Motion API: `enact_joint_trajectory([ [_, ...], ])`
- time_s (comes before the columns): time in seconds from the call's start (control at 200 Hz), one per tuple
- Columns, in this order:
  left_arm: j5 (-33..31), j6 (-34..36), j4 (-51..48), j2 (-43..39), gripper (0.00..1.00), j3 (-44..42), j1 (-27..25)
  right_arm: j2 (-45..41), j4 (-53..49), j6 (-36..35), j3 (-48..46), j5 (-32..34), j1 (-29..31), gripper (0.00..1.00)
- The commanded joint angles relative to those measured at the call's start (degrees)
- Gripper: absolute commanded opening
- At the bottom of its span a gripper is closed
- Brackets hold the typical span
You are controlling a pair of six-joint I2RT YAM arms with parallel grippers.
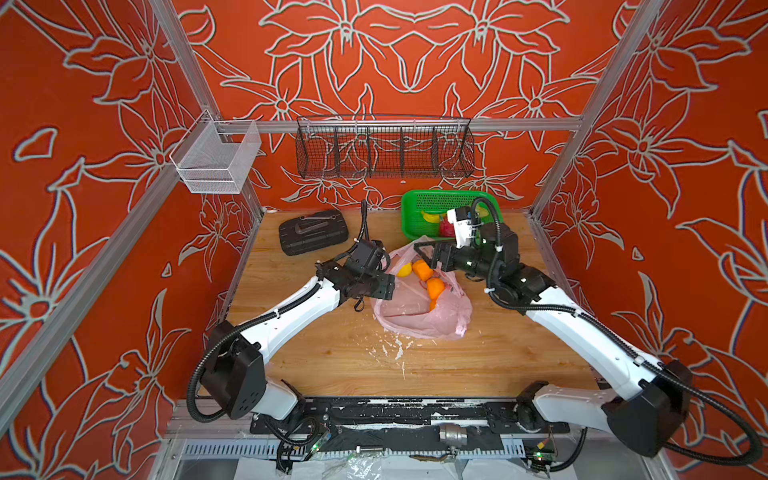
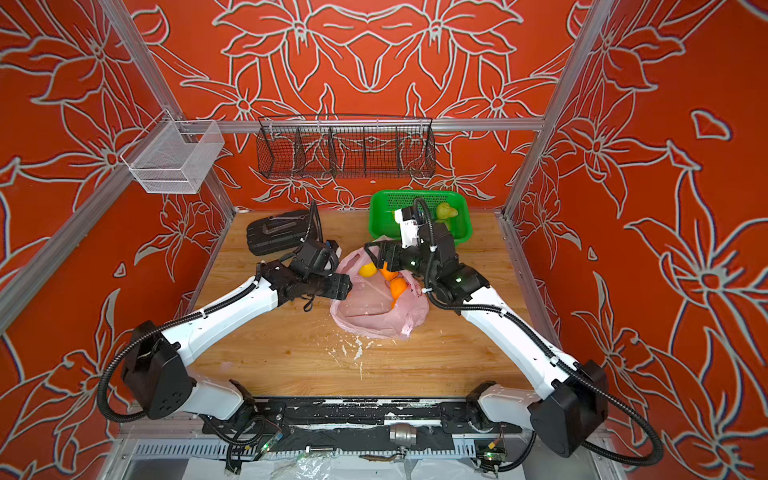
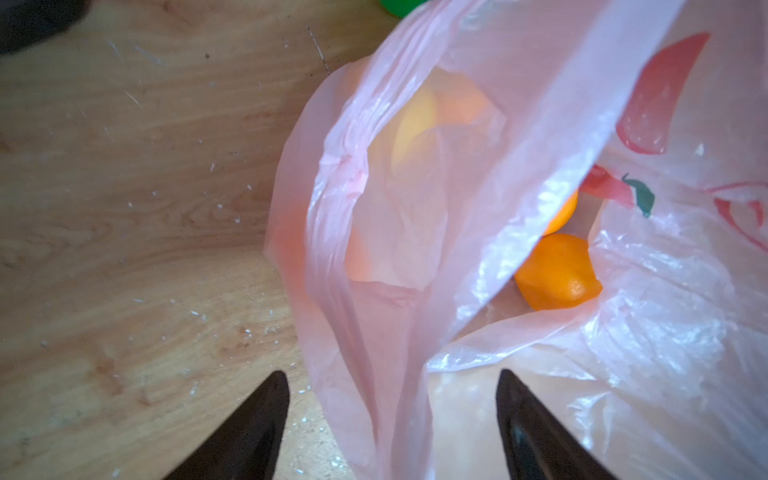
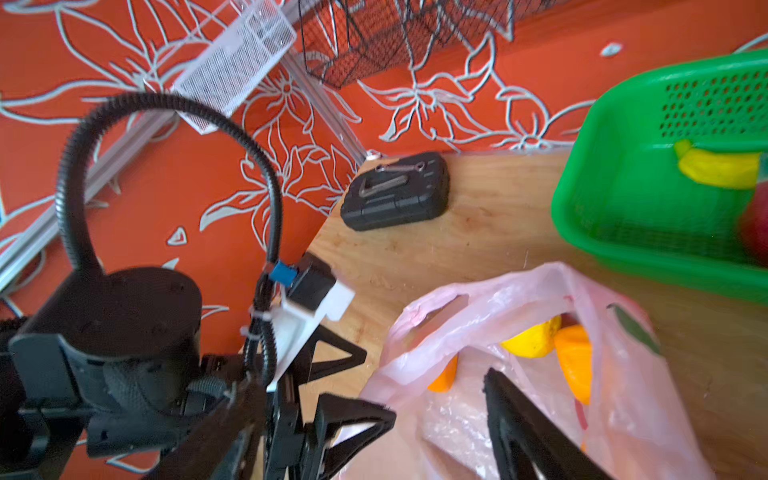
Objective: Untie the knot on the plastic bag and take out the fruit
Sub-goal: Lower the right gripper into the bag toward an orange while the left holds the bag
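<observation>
The pink plastic bag (image 1: 419, 316) lies mid-table with its mouth open toward the back; no knot shows. Inside lie fruit: a yellow one (image 1: 404, 270) and at least three oranges (image 1: 422, 270) (image 1: 435, 287), two of them plain in the left wrist view. My left gripper (image 3: 390, 378) is open at the bag's left rim, with a fold of pink plastic between its fingers, unpinched. My right gripper (image 1: 423, 258) is open over the bag's far rim. One of its fingers (image 4: 511, 407) reaches into the mouth near the fruit.
A green mesh basket (image 1: 415, 199) at the back right holds a banana (image 1: 430, 217), a red fruit (image 1: 446, 228) and a green one (image 2: 446, 212). A black tool case (image 1: 313, 230) lies back left. White flecks (image 1: 392, 347) dot the wood in front of the bag.
</observation>
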Motion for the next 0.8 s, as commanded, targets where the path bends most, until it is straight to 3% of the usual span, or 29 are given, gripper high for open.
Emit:
enact_joint_trajectory([
  [0.0, -0.66, -1.95, 0.04, 0.97, 0.74, -0.44, 0.64, 0.36, 2.69, 2.06, -3.09, 2.12, 3.10, 0.81],
  [0.15, -0.39, -2.99, -0.68, 1.55, 0.62, -0.19, 1.01, 3.98, 4.26, 4.34, -7.04, 2.96, 5.29, 0.79],
  [0.23, -0.71, -3.07, -1.41, 1.67, 0.50, -0.17, 0.97, 5.96, 4.54, 4.42, -7.97, 3.46, 6.33, 0.79],
  [0.475, -2.71, -3.06, -2.84, -0.26, 0.00, -0.31, 1.15, 10.49, 11.09, 6.99, -12.50, 4.63, 7.52, 0.78],
  [0.796, -3.41, -3.87, -1.40, -1.73, 0.00, -0.25, 1.15, 19.48, 15.44, 7.82, -11.09, 8.42, 10.42, 0.80],
])
